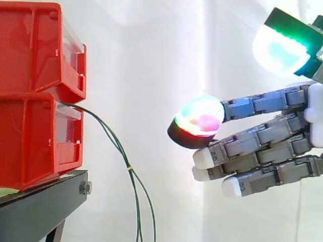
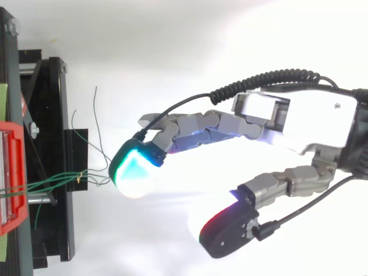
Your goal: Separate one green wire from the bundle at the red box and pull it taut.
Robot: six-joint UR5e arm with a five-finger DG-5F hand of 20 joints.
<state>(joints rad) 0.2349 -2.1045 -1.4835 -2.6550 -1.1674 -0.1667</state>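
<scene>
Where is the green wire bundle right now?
In the side view the green wire bundle leaves the lower red bin at left and hangs beside the black stand, apart from the hand at right.

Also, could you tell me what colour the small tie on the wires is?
Yellow tie, best in side view.

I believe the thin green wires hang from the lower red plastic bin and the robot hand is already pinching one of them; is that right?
Not quite. The thin green wires do hang from the lower red plastic bin, but the hand is not pinching one: the side view shows it open, fingers straight, with a clear gap between it and the wires.
</scene>
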